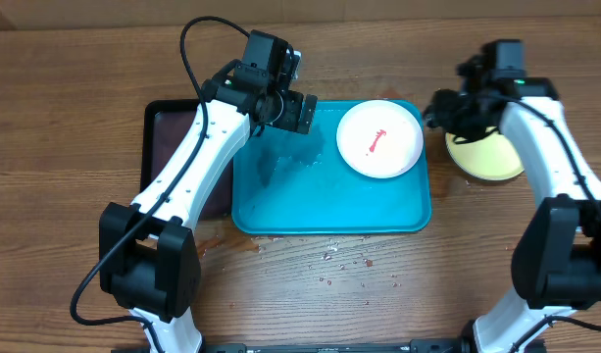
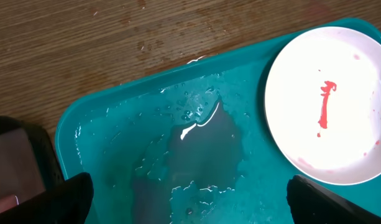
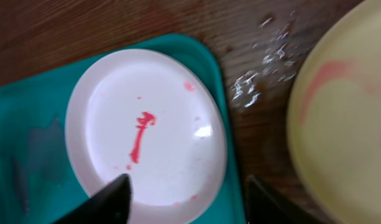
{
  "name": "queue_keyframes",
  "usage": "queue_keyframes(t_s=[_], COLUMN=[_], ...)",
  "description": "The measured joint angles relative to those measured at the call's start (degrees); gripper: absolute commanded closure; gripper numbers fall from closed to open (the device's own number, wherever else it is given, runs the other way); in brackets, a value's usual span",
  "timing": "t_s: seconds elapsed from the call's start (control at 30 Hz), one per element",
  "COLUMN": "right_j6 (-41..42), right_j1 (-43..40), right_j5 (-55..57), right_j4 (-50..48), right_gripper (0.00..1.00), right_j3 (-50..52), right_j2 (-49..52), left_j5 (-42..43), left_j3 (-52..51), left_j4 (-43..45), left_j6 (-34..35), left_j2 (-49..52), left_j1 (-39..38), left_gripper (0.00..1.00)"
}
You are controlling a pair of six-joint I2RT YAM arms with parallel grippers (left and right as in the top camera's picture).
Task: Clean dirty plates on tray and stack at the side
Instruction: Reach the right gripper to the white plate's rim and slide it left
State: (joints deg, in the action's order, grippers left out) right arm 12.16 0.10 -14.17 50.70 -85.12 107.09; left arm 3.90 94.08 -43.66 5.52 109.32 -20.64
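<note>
Toward the table's (image 1: 65,196) far edge, the turquoise tray (image 1: 329,211) lies with its long axis left to right. A smeared white plate (image 1: 379,139) fills its far right corner. A pale yellow plate (image 1: 488,162) sits just right, a black tray (image 1: 168,123) just left. Left fingers (image 2: 69,199) and right fingers (image 3: 109,199) hover spread apart, holding nothing.

The table (image 1: 75,59) is seen from straight above, from farther off. The wrist views are aimed steeply down, close in, over the left gripper (image 2: 190,208) and right gripper (image 3: 187,202). The white plate (image 2: 330,102), between both grippers, is shared by all three.
</note>
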Motion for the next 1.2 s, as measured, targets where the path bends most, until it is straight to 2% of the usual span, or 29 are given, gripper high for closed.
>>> queue_keyframes(t_s=[0.07,0.1,0.33,0.57,0.83,0.93,1.0,1.13,1.2], right_j6=[2.38,3.39,9.25,14.49,18.53,19.76,20.17,20.26,20.39], right_j1=[2.23,3.34,8.33,8.94,8.94,8.94,8.94,8.90,8.90], right_j5=[0.68,1.05,1.70,2.10,4.02,4.37,4.55,4.72,4.68], right_j4=[0.68,0.98,3.72,8.41,6.47,5.46,4.74,4.02,3.61], right_gripper=[0.04,0.00,0.00,0.02,0.24,0.27,0.33,0.59,0.76], right_j3=[0.00,0.00,0.00,0.02,0.02,0.02,0.02,-0.37,-0.48], right_j2=[0.07,0.24,3.34,8.07,9.57,10.58,12.11,13.22,13.44], left_j5=[0.00,0.00,0.00,0.00,0.00,0.00,0.00,0.00,0.00], left_j3=[0.00,0.00,0.00,0.00,0.00,0.00,0.00,0.00,0.00], left_j4=[0.00,0.00,0.00,-0.46,-0.48,-0.55,-0.61,-0.63,-0.66], left_j6=[0.00,0.02,0.00,0.00,0.00,0.00,0.00,0.00,0.00], left_j2=[0.00,0.00,0.00,0.00,0.00,0.00,0.00,0.00,0.00], left_j1=[0.00,0.00,0.00,0.00,0.00,0.00,0.00,0.00,0.00], left_gripper=[0.00,0.00,0.00,0.00,0.00,0.00,0.00,0.00,0.00])
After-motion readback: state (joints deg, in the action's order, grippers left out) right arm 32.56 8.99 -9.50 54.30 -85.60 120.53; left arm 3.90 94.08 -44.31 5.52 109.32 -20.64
